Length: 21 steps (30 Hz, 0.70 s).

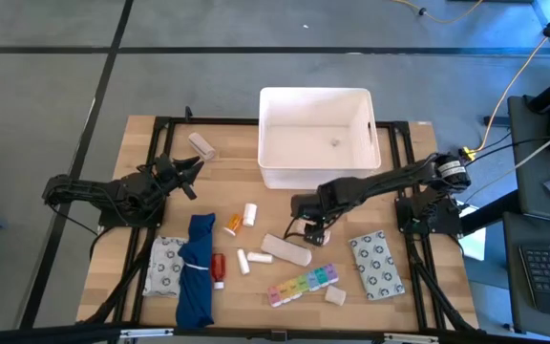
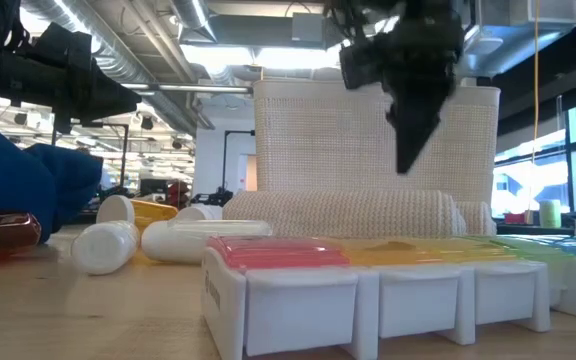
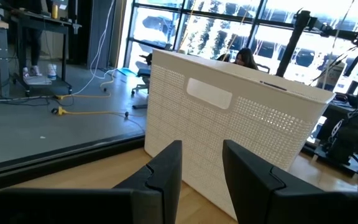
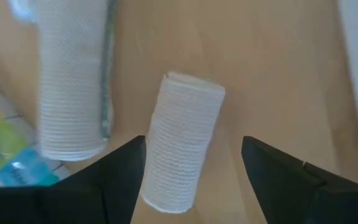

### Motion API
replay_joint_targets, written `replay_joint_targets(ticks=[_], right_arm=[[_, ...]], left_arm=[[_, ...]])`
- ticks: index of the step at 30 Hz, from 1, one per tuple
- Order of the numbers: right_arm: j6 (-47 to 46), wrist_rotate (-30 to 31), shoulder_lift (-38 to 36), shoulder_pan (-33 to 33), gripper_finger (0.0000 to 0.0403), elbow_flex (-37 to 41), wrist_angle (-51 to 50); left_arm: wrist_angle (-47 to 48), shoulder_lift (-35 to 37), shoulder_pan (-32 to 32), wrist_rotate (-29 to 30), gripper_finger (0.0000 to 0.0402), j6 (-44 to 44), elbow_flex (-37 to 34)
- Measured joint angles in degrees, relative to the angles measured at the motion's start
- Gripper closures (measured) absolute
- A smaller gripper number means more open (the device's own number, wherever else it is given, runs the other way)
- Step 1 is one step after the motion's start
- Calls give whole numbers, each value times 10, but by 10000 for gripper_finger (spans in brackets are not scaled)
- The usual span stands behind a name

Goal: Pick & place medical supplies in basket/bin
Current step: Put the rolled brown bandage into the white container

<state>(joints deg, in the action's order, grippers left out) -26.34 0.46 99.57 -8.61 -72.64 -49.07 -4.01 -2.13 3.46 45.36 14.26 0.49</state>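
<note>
A gauze roll (image 4: 182, 146) is being straddled by the right gripper (image 4: 191, 177), fingers wide open, nothing held. Descent and closing are judged next. The left gripper (image 3: 201, 177), parted and empty, is waiting beside the bin (image 3: 241, 134).

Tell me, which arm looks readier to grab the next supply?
The right. Its gripper hangs open directly over a small gauze roll in front of the white bin, one of its fingers on each side. The left gripper waits open near the table's left edge, nothing between its fingers.
</note>
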Motion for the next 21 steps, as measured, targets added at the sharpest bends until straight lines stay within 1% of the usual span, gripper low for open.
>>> replay_joint_targets(ticks=[6,12,14,16,19,21], right_arm=[[-13,-20,0,-10,136,78,71],[-37,-45,0,-11,143,132,140],[-47,-46,0,-11,159,142,147],[-48,-47,0,-11,186,146,147],[-40,-51,0,-11,240,147,149],[-23,-79,0,-10,277,138,142]], left_arm=[[0,0,0,0,290,0,0],[0,0,0,1,290,0,0],[0,0,0,3,290,0,0],[0,0,0,6,290,0,0],[0,0,0,6,290,0,0],[0,0,0,6,290,0,0]])
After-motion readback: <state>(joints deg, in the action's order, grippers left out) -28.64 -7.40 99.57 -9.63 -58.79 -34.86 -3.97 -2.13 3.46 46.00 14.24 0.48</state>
